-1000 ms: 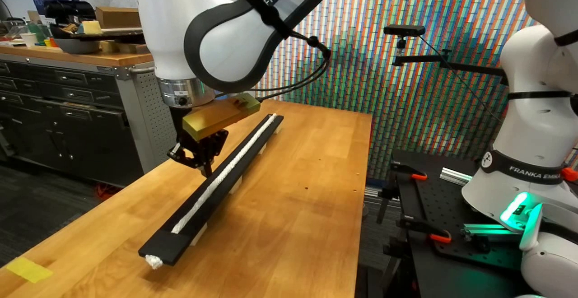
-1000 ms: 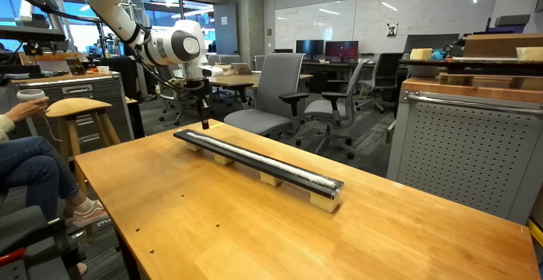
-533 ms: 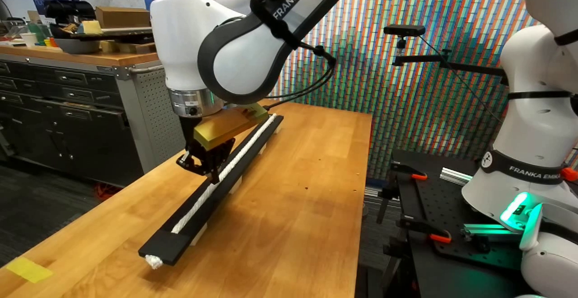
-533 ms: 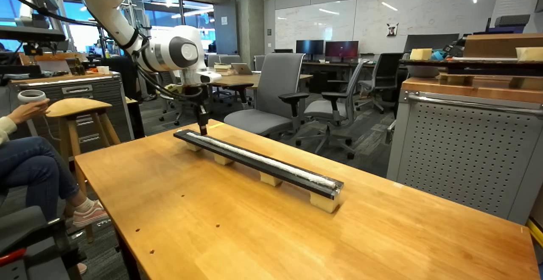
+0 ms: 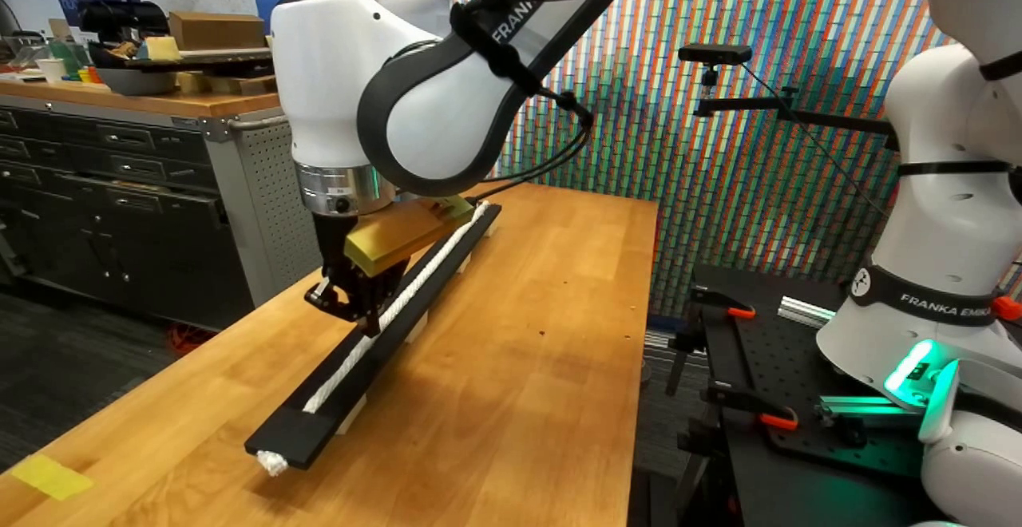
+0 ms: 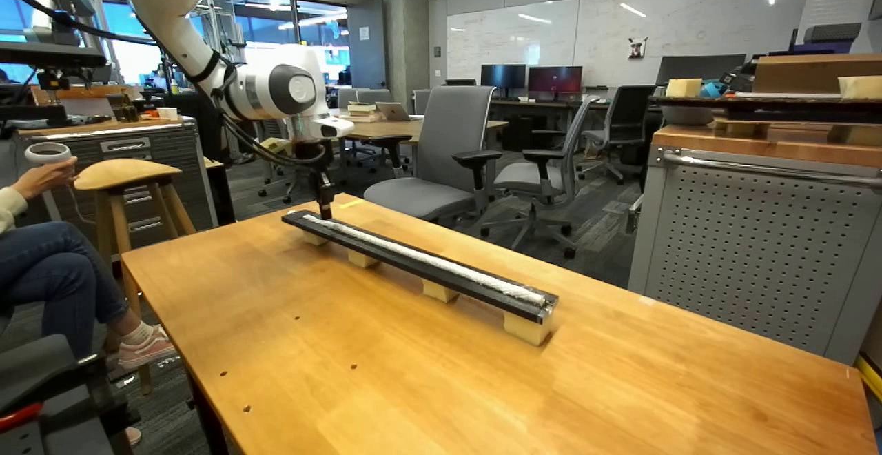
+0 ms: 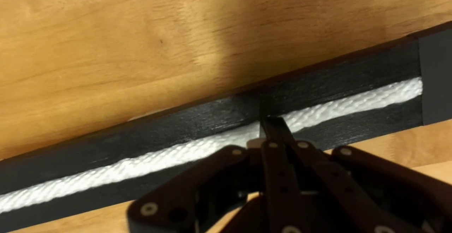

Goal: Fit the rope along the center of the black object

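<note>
The black object (image 5: 289, 437) is a long narrow rail lying lengthwise on the table, seen in both exterior views. Along its middle runs the white rope (image 5: 336, 378), (image 6: 427, 256), fairly straight; a frayed end sticks out below the rail's near end. Pointing down at the rope is my gripper (image 5: 370, 332), its fingers together and nothing visible between them. In the wrist view the gripper (image 7: 272, 119) covers a short stretch of the rope (image 7: 123, 167), between the flat black strip at one end and the rest. Whether the tips press on the rope I cannot tell.
Wooden blocks (image 6: 439, 290) hold the rail above the wooden table (image 6: 386, 400). Yellow tape (image 5: 53, 476) marks a table corner. Beside the table stand a grey chair (image 6: 455, 158) and a metal cabinet (image 6: 751, 255). A person sits across the table.
My gripper has come down from above the rail's far side onto the rope line, then shifted slightly towards the taped table end. It has stayed shut. The rope and rail look unmoved.
</note>
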`<state>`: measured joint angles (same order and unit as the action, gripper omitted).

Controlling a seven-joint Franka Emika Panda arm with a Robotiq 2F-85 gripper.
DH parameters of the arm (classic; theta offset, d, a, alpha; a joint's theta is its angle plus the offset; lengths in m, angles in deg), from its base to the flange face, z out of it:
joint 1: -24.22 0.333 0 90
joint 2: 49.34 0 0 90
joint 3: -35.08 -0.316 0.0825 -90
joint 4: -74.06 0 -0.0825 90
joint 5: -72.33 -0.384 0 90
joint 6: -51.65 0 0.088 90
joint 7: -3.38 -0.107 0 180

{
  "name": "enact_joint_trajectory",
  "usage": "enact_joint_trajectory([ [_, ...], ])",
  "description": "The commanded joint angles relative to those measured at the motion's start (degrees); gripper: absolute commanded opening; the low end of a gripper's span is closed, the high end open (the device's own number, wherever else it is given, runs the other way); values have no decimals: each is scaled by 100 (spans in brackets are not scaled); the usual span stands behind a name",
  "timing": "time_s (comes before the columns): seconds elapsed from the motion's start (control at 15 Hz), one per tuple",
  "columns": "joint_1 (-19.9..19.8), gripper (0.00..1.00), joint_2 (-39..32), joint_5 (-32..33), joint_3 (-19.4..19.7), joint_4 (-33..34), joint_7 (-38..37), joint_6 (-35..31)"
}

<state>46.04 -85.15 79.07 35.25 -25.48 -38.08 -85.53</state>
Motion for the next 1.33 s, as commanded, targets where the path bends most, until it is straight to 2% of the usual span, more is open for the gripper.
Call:
enact_joint_trajectory([
  [0.0,-86,0,136,-66,-119,-162,219,-173],
  [1.27,-19,0,-10,-34,-95,-30,542,-153],
])
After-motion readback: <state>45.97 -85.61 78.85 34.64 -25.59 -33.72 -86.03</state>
